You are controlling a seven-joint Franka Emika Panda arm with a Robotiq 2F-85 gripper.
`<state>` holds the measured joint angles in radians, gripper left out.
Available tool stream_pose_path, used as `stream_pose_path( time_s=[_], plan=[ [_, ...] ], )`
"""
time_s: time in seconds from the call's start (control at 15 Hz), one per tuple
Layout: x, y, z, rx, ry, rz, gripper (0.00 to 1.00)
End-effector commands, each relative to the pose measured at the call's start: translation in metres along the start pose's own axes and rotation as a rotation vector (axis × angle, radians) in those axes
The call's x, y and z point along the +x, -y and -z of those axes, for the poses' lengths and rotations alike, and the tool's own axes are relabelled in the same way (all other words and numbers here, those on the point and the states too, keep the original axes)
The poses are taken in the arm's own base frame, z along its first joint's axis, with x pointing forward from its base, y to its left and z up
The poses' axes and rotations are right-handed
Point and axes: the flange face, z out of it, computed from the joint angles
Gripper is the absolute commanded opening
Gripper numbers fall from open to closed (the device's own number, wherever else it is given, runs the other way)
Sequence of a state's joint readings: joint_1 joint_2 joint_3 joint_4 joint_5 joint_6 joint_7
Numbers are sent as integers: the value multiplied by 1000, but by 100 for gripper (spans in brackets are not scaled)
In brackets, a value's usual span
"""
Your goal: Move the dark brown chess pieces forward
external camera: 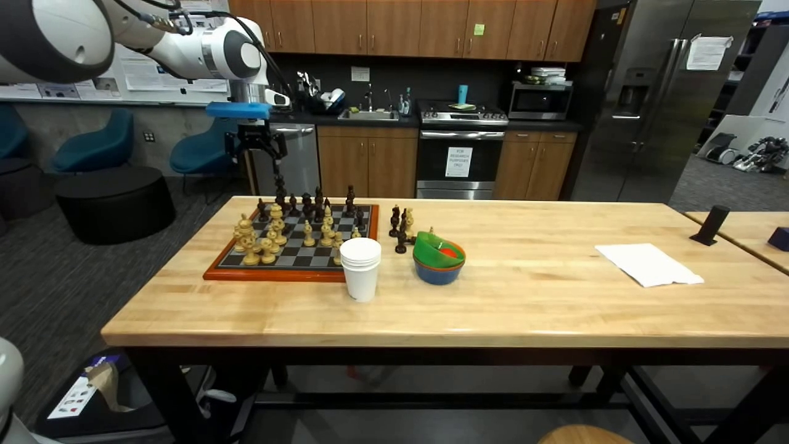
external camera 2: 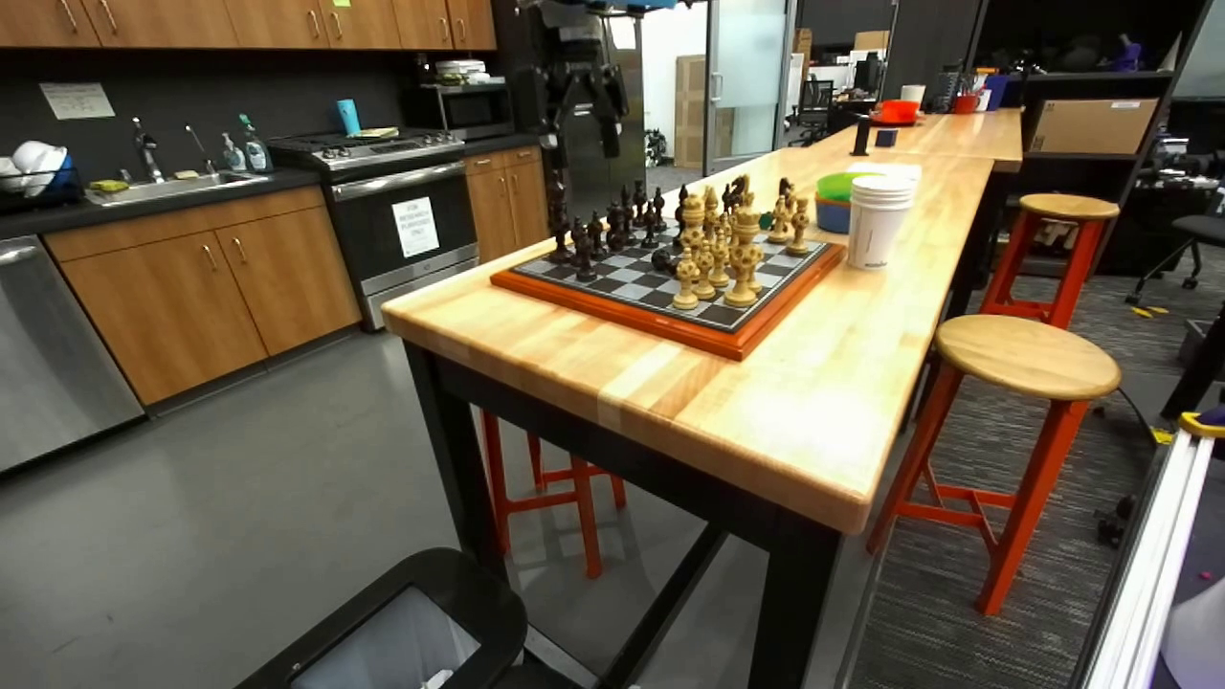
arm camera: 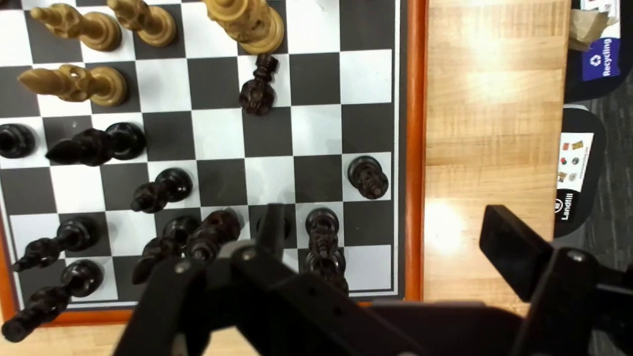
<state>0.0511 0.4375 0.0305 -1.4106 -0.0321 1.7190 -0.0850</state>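
Note:
Several dark brown chess pieces stand on the checkered board [external camera: 277,275], mostly along one side. In the wrist view one dark piece [arm camera: 368,177] stands alone near the board's edge, and another dark piece [arm camera: 257,89] lies on its side near a tan piece. The fallen piece [external camera 2: 662,260] also shows in an exterior view. My gripper [arm camera: 390,237] is open and empty, with its fingers wide apart above the board's edge. In both exterior views the gripper [external camera: 256,154] [external camera 2: 581,124] hangs above the dark pieces' corner. Its left finger hides part of some pieces in the wrist view.
Tan chess pieces [external camera: 277,223] stand on the board across from the dark ones. More dark pieces [external camera: 394,221] stand on the table beside the board. White cups [external camera: 360,271] and stacked bowls [external camera: 439,259] stand near the board. White paper [external camera: 647,264] lies farther along the table.

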Motion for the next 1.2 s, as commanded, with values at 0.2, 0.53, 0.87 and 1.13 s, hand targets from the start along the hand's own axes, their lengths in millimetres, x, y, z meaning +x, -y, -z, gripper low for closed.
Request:
stream_pose_path(
  time_s=[0.2,0.53,0.87,1.13],
  plan=[
    [1,1,-2,3,7,-3,100],
    [6,3,-8,20,-14,-67,100],
    [13,4,-28,56,-10,-155,100],
    [20,4,-48,72,-2,-205,100]
  ],
)
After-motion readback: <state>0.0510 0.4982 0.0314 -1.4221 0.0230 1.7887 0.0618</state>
